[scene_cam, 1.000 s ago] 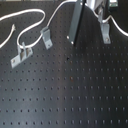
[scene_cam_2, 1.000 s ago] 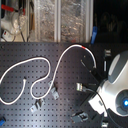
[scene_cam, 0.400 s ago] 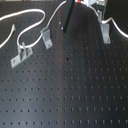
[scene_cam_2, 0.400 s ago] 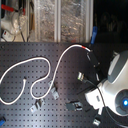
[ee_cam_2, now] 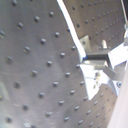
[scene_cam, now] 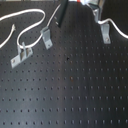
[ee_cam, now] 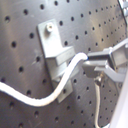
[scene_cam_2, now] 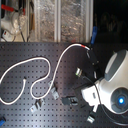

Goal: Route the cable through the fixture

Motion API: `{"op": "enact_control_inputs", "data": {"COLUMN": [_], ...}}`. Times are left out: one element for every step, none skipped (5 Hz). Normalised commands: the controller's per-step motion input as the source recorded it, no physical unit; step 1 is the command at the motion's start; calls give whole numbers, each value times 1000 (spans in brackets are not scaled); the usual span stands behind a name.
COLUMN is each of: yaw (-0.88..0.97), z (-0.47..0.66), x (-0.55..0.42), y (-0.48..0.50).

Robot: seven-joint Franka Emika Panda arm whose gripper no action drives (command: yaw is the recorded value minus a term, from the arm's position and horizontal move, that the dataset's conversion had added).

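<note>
The perforated board (scene_cam: 75, 95) carried all the hardware. In the second exterior view the robot arm (scene_cam_2: 116, 82) stood towards 4 o'clock on the board.

Containers: two clear bins (scene_cam_2: 60, 20) sat beyond the board's 12 o'clock edge in the second exterior view; we could not tell their contents. We saw no container on the board itself.

The cable (scene_cam_2: 47, 61) lay in loops from 9 o'clock towards the centre of the board in the second exterior view; its red band (scene_cam_2: 83, 46) sat near 1 o'clock, close to the dark tool end.

In the first wrist view the fixture (ee_cam: 54, 49) was bolted flat to the board; the cable (ee_cam: 35, 100) crossed its raised part and ran into the gripper (ee_cam: 93, 64); the jaws were closed narrowly on the cable just beside the fixture.

Step in hand, by our judgement: threading, with the cord held at the clip; we could not tell whether it was seated inside the U.

The next move called for lowering the held section squarely into the slot under light tension; slack could let the cord ride over the upright.
</note>
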Motion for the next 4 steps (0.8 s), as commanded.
{"op": "enact_control_inputs", "data": {"yaw": [0, 797, 860, 200], "z": [0, 60, 50, 0], "x": [-3, 17, 0, 74], "y": [9, 19, 0, -62]}}
